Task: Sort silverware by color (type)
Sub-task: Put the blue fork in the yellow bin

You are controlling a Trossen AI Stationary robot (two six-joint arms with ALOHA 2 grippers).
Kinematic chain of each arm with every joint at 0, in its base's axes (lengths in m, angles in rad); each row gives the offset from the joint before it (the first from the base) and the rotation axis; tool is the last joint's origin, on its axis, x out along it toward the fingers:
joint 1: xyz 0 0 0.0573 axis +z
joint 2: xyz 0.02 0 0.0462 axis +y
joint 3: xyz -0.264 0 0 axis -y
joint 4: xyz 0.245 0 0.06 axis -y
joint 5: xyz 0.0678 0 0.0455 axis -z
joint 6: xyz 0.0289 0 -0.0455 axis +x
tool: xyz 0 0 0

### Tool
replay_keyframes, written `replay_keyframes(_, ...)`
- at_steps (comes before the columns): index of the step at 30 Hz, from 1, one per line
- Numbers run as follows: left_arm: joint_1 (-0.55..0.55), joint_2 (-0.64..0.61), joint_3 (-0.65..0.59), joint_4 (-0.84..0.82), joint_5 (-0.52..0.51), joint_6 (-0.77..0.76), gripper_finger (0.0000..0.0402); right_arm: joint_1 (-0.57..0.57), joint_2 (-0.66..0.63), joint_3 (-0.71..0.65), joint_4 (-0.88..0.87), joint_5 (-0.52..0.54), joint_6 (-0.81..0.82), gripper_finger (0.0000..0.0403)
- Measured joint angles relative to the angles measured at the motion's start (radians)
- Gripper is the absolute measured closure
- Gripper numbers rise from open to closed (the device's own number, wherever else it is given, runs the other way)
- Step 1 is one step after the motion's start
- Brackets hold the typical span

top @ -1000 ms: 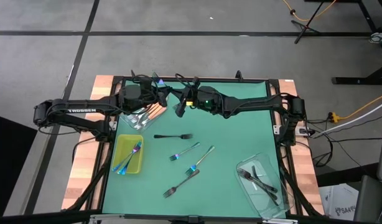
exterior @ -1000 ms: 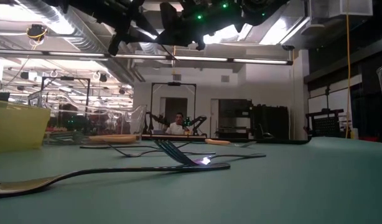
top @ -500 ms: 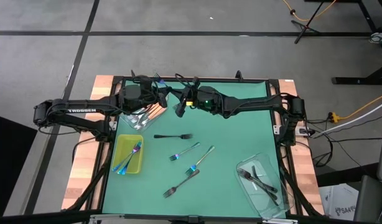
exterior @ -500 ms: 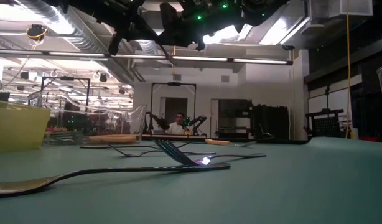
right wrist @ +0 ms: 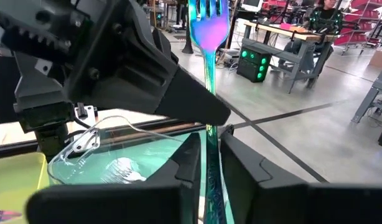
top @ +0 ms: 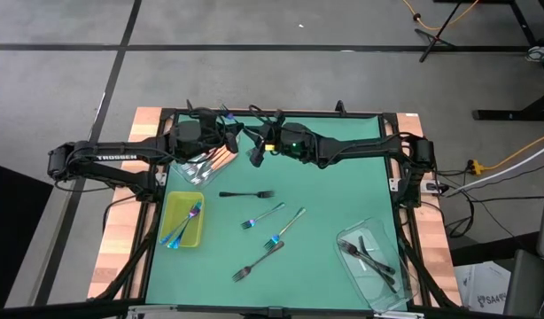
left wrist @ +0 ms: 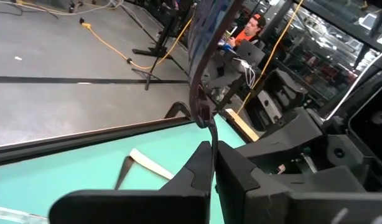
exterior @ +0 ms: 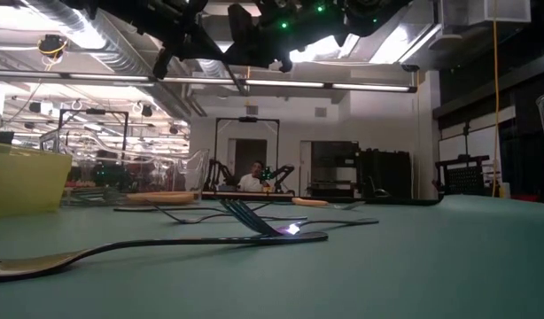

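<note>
Currently the left end effector [left wrist: 213,146] is clamped shut on the handle of an iridescent fork [left wrist: 200,81], which is held upright, tines up. The same handle passes between the halves of the right end effector [right wrist: 209,134], which faces the left one nose to nose; whether that one still grips cannot be told. Just below the left end effector, orange-handled forks [top: 205,164] are seen in a clear tub. Farther out on the green counter [top: 343,190], a black fork [top: 245,194], two iridescent forks [top: 261,215] and a dark fork [top: 259,261] lie loose. More iridescent forks are in the yellow-green tray [top: 168,208]; black forks [top: 369,255] are in the far tub [top: 387,235].
</note>
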State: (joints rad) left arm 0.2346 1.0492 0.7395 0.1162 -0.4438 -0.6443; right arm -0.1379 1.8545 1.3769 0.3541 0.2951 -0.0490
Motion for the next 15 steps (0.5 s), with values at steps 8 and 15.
replay_keyframes(8,0.001,-0.006,0.000,-0.036,0.020,0.003,0.0399,0.000,-0.018,0.001,-0.103,0.000,-0.031,0.0331)
replay_keyframes(15,0.019,-0.061,0.000,-0.155,0.117,-0.062,0.0399,0.000,-0.120,0.001,-0.339,0.000,-0.035,0.0339)
